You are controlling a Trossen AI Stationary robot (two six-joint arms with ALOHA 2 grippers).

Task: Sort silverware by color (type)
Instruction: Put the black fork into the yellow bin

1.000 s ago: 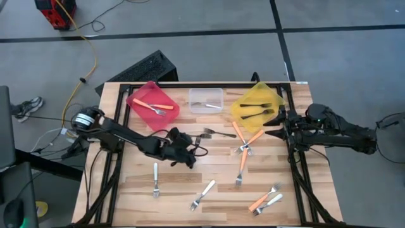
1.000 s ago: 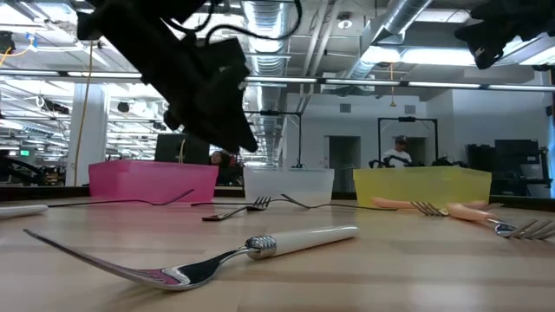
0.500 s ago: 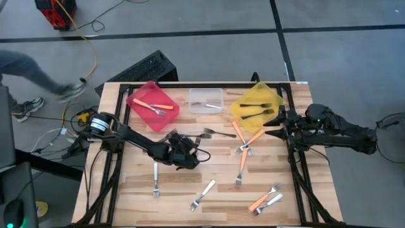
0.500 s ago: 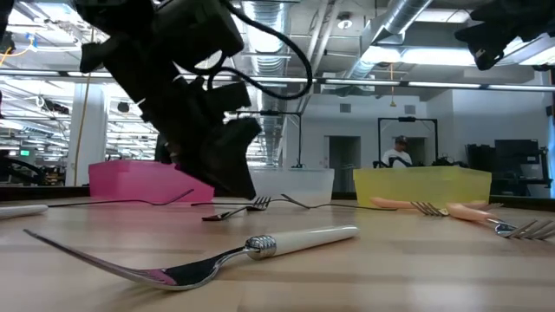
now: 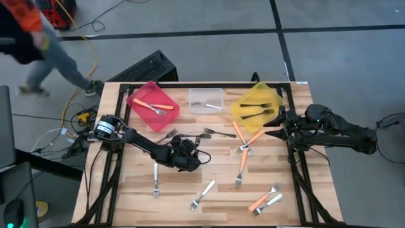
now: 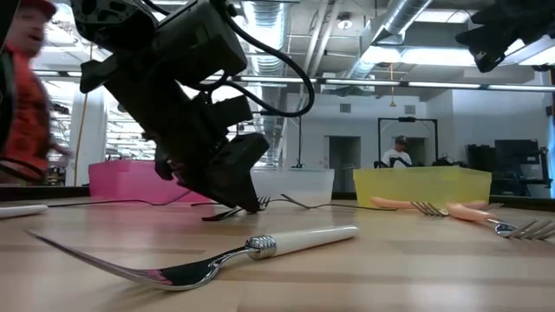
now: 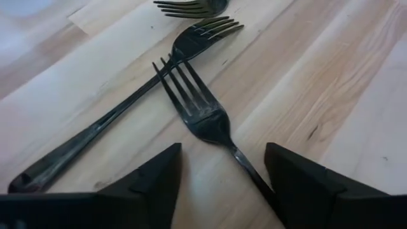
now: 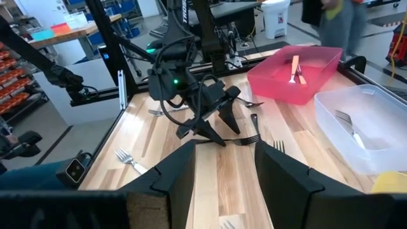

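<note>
Two black forks lie crossed on the wood table in the left wrist view: one (image 7: 198,113) with its handle running back between my left gripper's (image 7: 222,191) fingers, the other (image 7: 121,127) slanting under its tines. My left gripper (image 5: 195,157) is open and low over the table's middle, its tips close to the wood (image 6: 247,198). Whether a finger touches the handle I cannot tell. My right gripper (image 8: 222,172) is open, holds nothing and hangs raised at the table's right side (image 5: 280,131). Orange-handled forks (image 5: 243,144) and silver forks (image 5: 203,195) lie loose on the table.
Along the far edge stand a red bin (image 5: 152,104) with two orange-handled forks, a clear bin (image 5: 206,100) with a silver fork, and a yellow bin (image 5: 256,106) with black forks. A white-handled fork (image 6: 260,251) lies close to the low camera. A person walks past the far left corner (image 5: 38,38).
My left gripper has come down toward the table, tipping further nose-down, until its tips stand just over the crossed black forks. A person has walked in beyond the table's far left corner.
</note>
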